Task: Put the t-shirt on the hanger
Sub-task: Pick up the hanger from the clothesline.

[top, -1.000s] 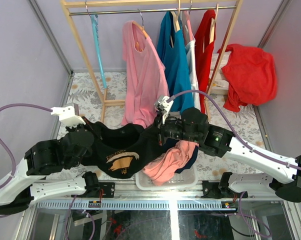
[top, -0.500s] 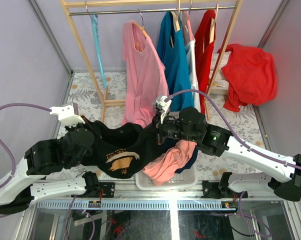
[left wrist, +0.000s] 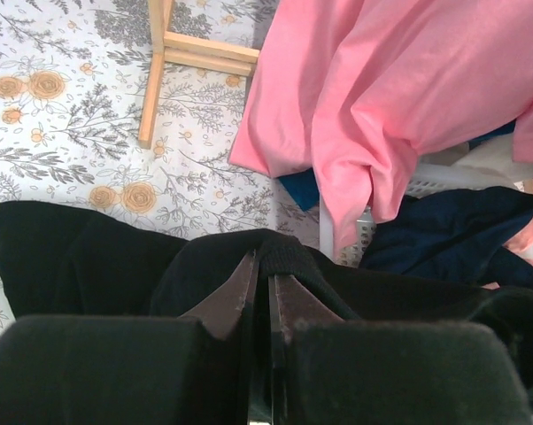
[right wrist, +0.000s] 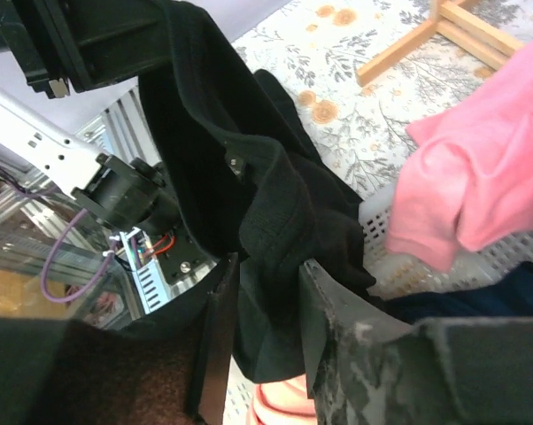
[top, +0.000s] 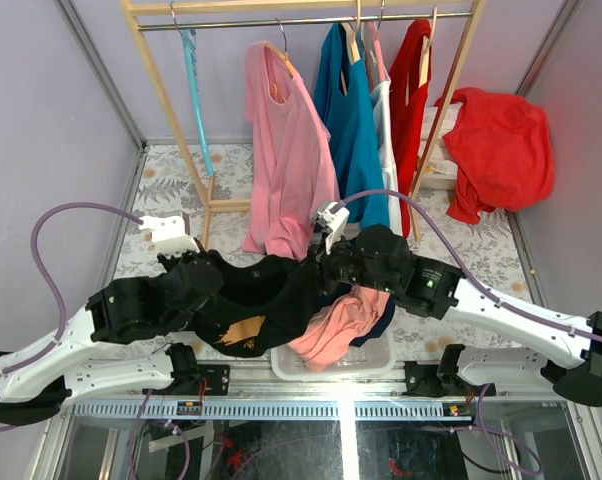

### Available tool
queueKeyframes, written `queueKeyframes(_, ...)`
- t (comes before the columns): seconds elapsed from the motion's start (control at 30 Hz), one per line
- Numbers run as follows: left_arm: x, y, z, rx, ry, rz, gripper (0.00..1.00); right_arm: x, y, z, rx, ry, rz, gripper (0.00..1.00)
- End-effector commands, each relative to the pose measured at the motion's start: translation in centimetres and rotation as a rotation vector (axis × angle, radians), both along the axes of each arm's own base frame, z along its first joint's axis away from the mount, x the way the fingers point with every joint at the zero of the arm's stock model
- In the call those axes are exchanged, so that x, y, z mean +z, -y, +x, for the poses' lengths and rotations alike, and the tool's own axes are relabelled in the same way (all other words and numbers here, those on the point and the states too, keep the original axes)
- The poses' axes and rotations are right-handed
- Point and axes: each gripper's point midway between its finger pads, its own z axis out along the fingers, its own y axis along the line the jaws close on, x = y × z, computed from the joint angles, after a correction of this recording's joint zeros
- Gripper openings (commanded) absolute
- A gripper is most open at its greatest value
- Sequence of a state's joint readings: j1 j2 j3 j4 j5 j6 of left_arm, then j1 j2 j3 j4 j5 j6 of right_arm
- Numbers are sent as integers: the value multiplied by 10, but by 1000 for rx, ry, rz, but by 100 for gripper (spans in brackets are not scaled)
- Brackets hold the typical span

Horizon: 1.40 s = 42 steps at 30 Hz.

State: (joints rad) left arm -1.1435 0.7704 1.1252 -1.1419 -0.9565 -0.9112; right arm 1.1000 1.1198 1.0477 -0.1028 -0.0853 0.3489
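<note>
Between the two arms, the black t-shirt (top: 251,300) hangs stretched, its tan print showing low on the front. Left gripper (left wrist: 265,270) is pinched tight on a ribbed fold at its fingertips. Right gripper (right wrist: 266,266) is opening around the same fabric. The light blue hanger (top: 196,100) hangs on the wooden rack (top: 231,206), well apart.

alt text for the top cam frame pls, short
The left gripper holds a black t-shirt and the right gripper is open around its other side, the shirt partly over a white basket of clothes. Behind, a light blue hanger hangs bare on a wooden rack, left of a pink t-shirt and other garments.
</note>
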Motion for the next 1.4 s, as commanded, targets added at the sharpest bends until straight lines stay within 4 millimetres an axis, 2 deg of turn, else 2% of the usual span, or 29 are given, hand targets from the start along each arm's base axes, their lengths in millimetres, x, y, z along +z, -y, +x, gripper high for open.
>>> queueKeyframes(0.0,3,14,5,-5,20,-74,0,47,19,7,-74,71,71,47)
queueKeyframes(0.1,-4,16,3,-13,9,-90,0,80,24,7,-76,122,98,60)
queueKeyframes(0.23,-11,19,2,-34,10,-109,0,126,17,19,-100,210,158,65)
queueKeyframes(0.4,-11,19,1,-46,7,-100,0,182,-18,57,-183,328,213,66)
queueKeyframes(0.57,-10,16,-3,-57,11,-121,0,215,-62,96,-239,436,199,66)
queueKeyframes(0.63,-10,13,-4,-60,12,-131,0,213,-84,112,-252,465,178,66)
queueKeyframes(0.67,-9,12,-5,-61,13,-135,0,223,-90,116,-256,484,191,66)
queueKeyframes(0.7,-8,11,-5,-62,15,-140,0,223,-97,121,-259,494,186,66)
queueKeyframes(0.83,-4,10,-7,-71,22,-159,0,222,-113,139,-301,525,168,66)
queueKeyframes(1.2,6,4,-10,-80,43,-186,0,211,-132,181,-456,595,139,69)
queueKeyframes(1.37,5,5,-10,-86,47,-190,0,203,-134,199,-536,636,108,69)
